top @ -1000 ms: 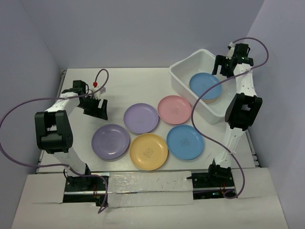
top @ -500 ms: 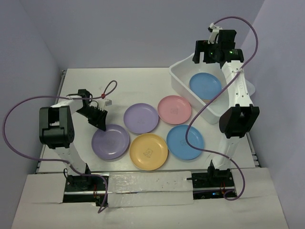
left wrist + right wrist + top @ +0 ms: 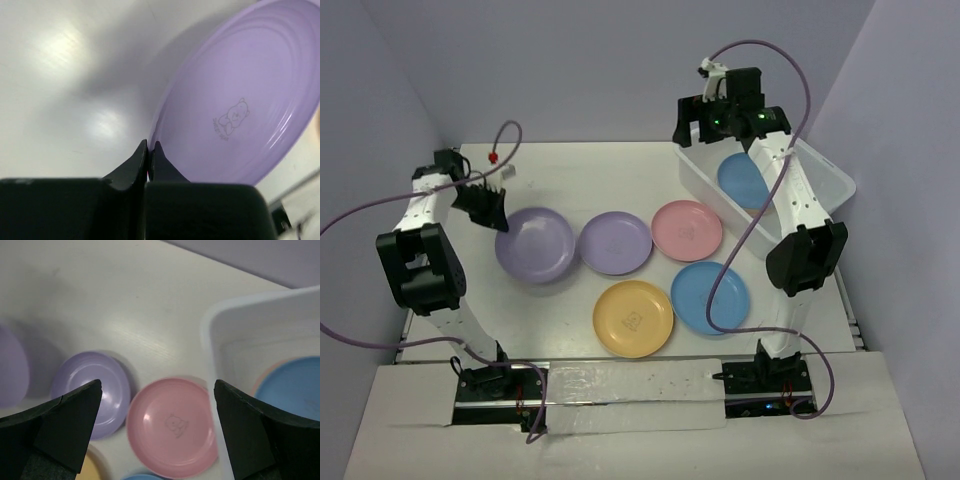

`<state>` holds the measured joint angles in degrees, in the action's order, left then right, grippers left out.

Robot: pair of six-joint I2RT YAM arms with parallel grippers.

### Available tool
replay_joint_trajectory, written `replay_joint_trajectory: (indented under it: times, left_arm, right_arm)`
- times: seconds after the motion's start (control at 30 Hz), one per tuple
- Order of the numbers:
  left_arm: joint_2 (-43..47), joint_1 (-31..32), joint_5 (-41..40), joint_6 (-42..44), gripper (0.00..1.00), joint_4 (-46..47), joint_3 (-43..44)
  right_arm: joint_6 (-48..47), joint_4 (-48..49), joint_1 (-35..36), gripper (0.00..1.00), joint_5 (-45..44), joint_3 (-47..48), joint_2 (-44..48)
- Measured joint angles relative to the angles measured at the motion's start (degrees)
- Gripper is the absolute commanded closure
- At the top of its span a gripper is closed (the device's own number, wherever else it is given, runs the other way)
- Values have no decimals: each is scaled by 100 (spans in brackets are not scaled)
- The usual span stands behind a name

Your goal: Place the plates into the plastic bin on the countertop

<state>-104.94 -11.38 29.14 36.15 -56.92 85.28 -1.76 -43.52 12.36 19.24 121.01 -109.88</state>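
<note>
1. The left arm rises from its base at the near left corner and folds at the elbow. Its forearm runs along the left side of the bench [image 3: 590,175], and the wrist turns inward to the right.
2. The left tool [image 3: 492,207] is clamped on the left rim of a purple plate [image 3: 535,245]. In the wrist view the two fingertips [image 3: 141,156] meet on that plate's edge [image 3: 235,115], with only the thin rim between them.
3. The gripped plate tilts and throws a shadow on the bench. Its clamped edge is raised; I cannot tell whether its far edge touches the surface.
4. The right arm stands tall from its base at the near right corner. Its upper link reaches back and to the left, so the wrist hangs over the left end of the plastic bin [image 3: 820,165].
5. The right tool [image 3: 705,125] has its fingers spread wide apart with nothing between them. Its camera looks down past them at the bench and the bin wall [image 3: 215,335].
6. A blue plate in the bin [image 3: 745,180] lies flat, with a paler edge showing under it in the right wrist view.
7. Four plates lie flat on the bench:
   - a second purple plate [image 3: 615,245], just beside the gripped one
   - a pink plate [image 3: 687,230]
   - a yellow plate [image 3: 633,318]
   - a blue plate [image 3: 709,297]
</note>
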Motion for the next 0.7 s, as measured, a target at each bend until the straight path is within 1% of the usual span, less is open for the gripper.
replay_joint_trajectory:
  times: [0.07, 0.13, 0.2, 0.37, 0.47, 0.53, 0.57, 0.6, 0.7]
  left_arm:
    - [45, 10, 154, -228, 100, 39, 525]
    - [104, 209, 259, -555, 100, 54, 876]
    - [144, 562, 316, -935, 100, 134, 1085]
    - [155, 1839, 372, -1896, 100, 377, 1323]
    - [121, 2305, 516, -2341, 100, 412, 1617]
    - [102, 2410, 571, -2567, 100, 493, 1792]
    - [100, 2436, 581, -2661, 100, 520, 1867]
    - [94, 2451, 582, -2743, 100, 529, 1963]
    - [85, 2493, 590, -2906, 100, 588, 2196]
  right_arm:
    - [55, 3, 255, 0, 144, -63, 58]
    - [80, 45, 527, 1, 281, -65, 85]
    - [90, 72, 747, 2, 408, -61, 89]
    - [42, 65, 1278, 3, 548, 39, 54]
    - [-46, 64, 1498, 7, 537, 92, 28]
    - [-85, 61, 1561, 13, 522, 92, -1]
    - [-109, 59, 1572, 14, 504, 90, -19]
    - [-135, 47, 1574, 19, 461, 82, -44]
    - [-240, -1, 1574, 40, 384, 39, -99]
